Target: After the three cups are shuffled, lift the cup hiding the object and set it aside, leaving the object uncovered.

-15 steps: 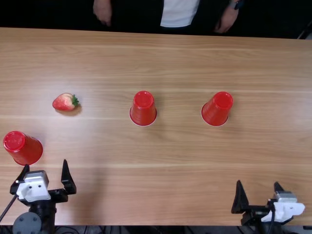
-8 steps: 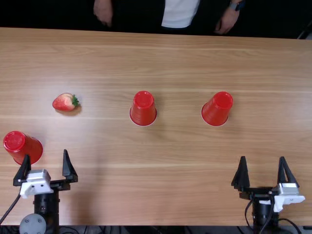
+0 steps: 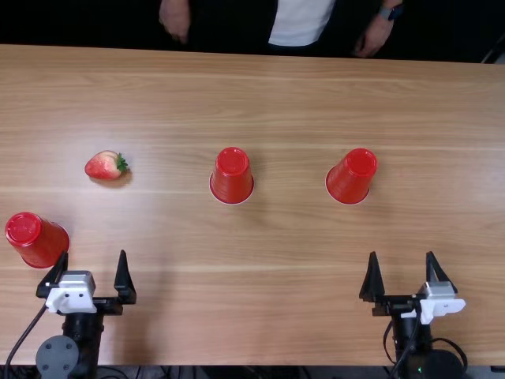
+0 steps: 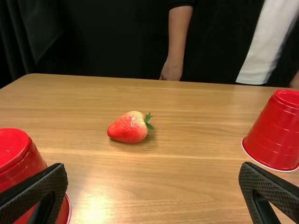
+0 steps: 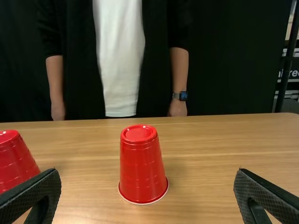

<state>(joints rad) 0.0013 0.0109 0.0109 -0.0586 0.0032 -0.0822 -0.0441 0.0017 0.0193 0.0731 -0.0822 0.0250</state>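
1. Fingers come in two pairs, four black ones in all. The left fingers [image 3: 121, 272] hover at the near edge of the surface [image 3: 276, 103], on its left side. They are spread wide and hold nothing.
2. The right fingers [image 3: 369, 276] hover at the near edge on the right side, spread just as wide and with nothing between them.
3. We count three red cups, all standing upside down on the surface.
4. The near-left cup [image 3: 35, 239] stands by itself close to the left edge, just beside the outer one of the left fingers. We cannot tell whether the two touch.
5. The middle cup [image 3: 232, 175] and the right cup [image 3: 351, 176] stand farther out, side by side in a row and well apart from each other. From the right wrist we see the right cup straight ahead, upright on its rim.
6. We count one strawberry [image 3: 105, 166]. It lies uncovered on the bare surface, at the left end of that same row, with its green leaves turned toward the middle cup.
7. The strawberry is near the near-left cup but clearly apart from it, and no cup touches it. From the left wrist we see it ahead, between the near-left cup and the middle cup.
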